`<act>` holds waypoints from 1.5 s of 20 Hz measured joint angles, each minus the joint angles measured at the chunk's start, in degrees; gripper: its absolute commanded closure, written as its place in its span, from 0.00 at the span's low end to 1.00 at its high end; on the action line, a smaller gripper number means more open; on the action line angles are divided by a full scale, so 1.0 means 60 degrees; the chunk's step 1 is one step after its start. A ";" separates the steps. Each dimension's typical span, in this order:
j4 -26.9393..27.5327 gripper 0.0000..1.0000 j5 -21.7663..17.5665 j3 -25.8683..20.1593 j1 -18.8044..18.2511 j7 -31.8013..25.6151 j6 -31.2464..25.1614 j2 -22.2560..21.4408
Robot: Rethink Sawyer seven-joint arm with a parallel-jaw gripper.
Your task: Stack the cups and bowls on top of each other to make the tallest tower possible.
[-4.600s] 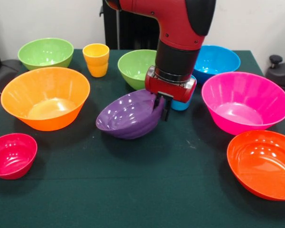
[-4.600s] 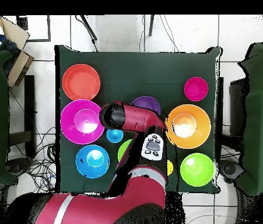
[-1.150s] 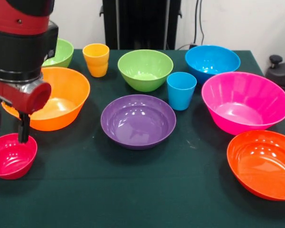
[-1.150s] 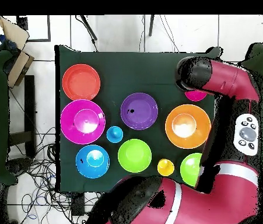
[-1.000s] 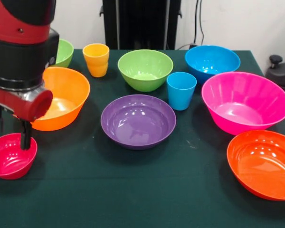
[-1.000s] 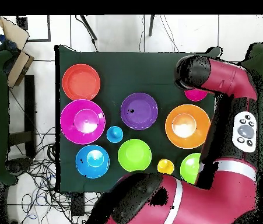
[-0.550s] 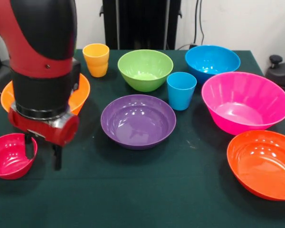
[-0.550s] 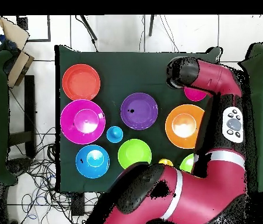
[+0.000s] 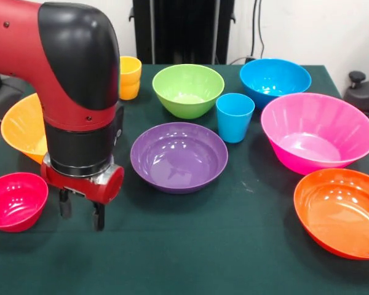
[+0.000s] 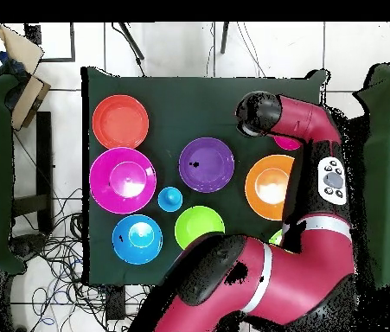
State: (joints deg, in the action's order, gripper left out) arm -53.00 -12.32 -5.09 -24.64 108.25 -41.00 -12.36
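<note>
**Empty gripper hangs beside the crimson bowl; no tower begun**

The gripper [image 9: 81, 211] hangs low over bare cloth, its 2 fingers parted and empty, just right of the small crimson bowl [image 9: 13, 200]. The purple bowl [image 9: 179, 156], light blue cup [image 9: 235, 117] and yellow-orange cup [image 9: 130, 77] all stand separately. Risk: a descending finger could strike the crimson rim and tip the bowl.

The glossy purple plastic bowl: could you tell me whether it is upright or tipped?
Upright: the purple bowl sits flat on the green cloth, mouth up.
</note>
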 measured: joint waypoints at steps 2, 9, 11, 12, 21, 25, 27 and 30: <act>0.0017 0.00 -0.0220 0.0003 -0.0023 -0.0006 -0.0002 -0.0008; 0.0080 0.00 -0.0604 -0.0003 -0.0041 -0.0006 -0.0002 -0.0155; 0.0079 0.00 -0.0613 -0.0017 -0.0048 -0.0006 -0.0002 -0.0223; 0.0077 0.00 -0.0615 -0.0036 -0.0061 -0.0006 0.0000 -0.0278; -0.0474 0.00 -0.0629 -0.0192 -0.0425 -0.0006 -0.0002 -0.1047; -0.1149 0.00 -0.0625 -0.0227 -0.0763 -0.0006 0.0006 -0.1510; -0.1439 0.00 -0.0625 -0.0263 -0.0948 -0.0006 0.0000 -0.1663; -0.1772 0.00 -0.0629 -0.0356 -0.1256 -0.0006 0.0002 -0.1755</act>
State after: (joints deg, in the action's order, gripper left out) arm -63.63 -16.10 -7.23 -32.18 108.21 -40.98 -22.89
